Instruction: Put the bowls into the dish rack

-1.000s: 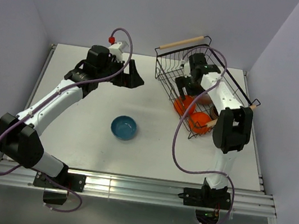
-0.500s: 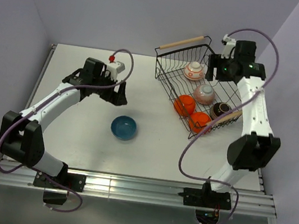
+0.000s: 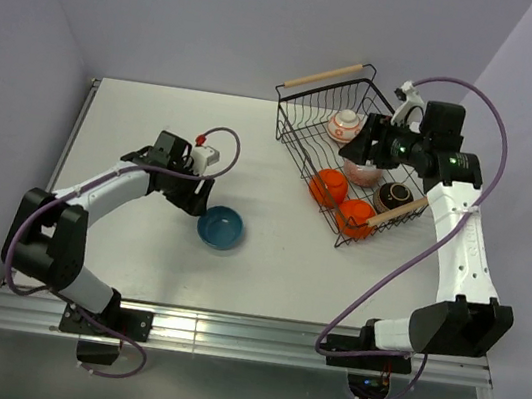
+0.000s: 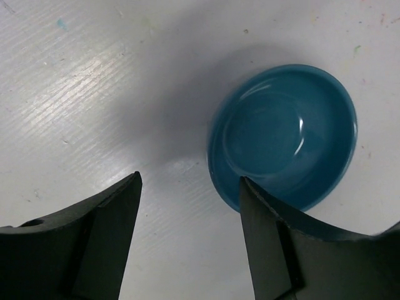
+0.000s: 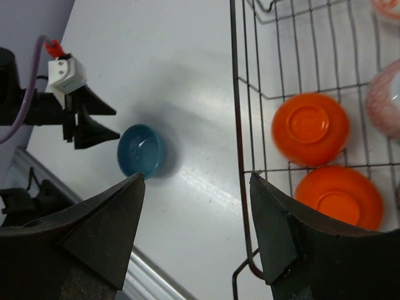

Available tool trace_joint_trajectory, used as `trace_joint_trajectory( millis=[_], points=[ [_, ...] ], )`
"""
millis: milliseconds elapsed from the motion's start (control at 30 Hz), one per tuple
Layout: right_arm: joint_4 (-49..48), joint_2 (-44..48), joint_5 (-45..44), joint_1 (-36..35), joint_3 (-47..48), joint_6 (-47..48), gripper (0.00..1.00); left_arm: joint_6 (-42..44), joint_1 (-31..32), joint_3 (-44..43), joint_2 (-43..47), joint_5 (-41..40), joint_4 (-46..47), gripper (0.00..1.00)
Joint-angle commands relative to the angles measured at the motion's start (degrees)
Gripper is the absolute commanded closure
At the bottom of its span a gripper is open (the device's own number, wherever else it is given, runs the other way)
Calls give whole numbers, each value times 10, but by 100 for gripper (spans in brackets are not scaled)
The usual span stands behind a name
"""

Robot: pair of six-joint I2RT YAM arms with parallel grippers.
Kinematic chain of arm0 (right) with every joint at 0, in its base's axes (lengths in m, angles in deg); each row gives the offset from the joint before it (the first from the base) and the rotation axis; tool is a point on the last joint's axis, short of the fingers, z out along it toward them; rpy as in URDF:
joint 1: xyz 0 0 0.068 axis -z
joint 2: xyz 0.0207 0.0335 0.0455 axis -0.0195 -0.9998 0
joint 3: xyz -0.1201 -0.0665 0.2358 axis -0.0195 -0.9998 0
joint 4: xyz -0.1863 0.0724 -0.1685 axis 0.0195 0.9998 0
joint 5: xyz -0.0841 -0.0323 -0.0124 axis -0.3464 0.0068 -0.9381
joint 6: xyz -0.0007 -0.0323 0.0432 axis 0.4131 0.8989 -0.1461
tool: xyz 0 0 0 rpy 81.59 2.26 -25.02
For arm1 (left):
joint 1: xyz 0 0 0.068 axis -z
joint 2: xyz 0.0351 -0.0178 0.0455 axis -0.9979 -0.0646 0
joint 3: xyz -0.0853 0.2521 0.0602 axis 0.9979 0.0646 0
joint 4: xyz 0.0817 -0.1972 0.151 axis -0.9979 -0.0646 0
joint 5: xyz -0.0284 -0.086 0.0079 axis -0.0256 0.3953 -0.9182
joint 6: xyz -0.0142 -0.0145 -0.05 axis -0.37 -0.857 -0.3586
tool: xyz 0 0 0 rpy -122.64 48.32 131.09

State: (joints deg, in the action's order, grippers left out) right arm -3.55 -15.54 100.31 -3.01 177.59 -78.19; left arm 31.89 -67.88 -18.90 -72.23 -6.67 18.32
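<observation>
The blue bowl (image 3: 221, 228) sits upright on the white table, also seen in the left wrist view (image 4: 284, 134) and the right wrist view (image 5: 140, 150). My left gripper (image 3: 195, 198) is open and empty just left of it (image 4: 190, 178), its right finger (image 4: 275, 237) by the rim. The black wire dish rack (image 3: 297, 134) holds two orange bowls (image 3: 327, 187) (image 3: 354, 217) upside down, an orange-and-white patterned bowl (image 3: 343, 126), a dark brown bowl (image 3: 393, 196) and a pale patterned bowl (image 3: 361, 172) partly hidden by my arm. My right gripper (image 3: 360, 152) is open and empty above the rack (image 5: 197, 176).
The rack's wooden handles are at its back left (image 3: 323, 75) and front right (image 3: 396, 212). Its near wire wall (image 5: 240, 156) stands between the bowls and the open table. Purple walls close in the back and sides. The table's metal front rail (image 3: 225, 330) runs along the near edge.
My right gripper has lifted out of the rack and now hangs over it. My left gripper has moved from the back of the table down to beside the blue bowl.
</observation>
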Motion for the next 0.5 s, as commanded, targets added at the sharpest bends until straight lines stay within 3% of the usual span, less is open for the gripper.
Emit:
trace_joint_trajectory(
  millis=[0, 267, 467],
  points=[
    [-43, 25, 55, 0, -43, -58, 25, 8, 2, -12, -28, -10, 25, 32],
    [-137, 81, 62, 1, -132, -155, 27, -16, 16, -12, -56, -10, 54, 35],
    [-175, 96, 63, 1, -168, -210, 28, -38, 29, -8, -85, -24, 71, 45]
  ],
)
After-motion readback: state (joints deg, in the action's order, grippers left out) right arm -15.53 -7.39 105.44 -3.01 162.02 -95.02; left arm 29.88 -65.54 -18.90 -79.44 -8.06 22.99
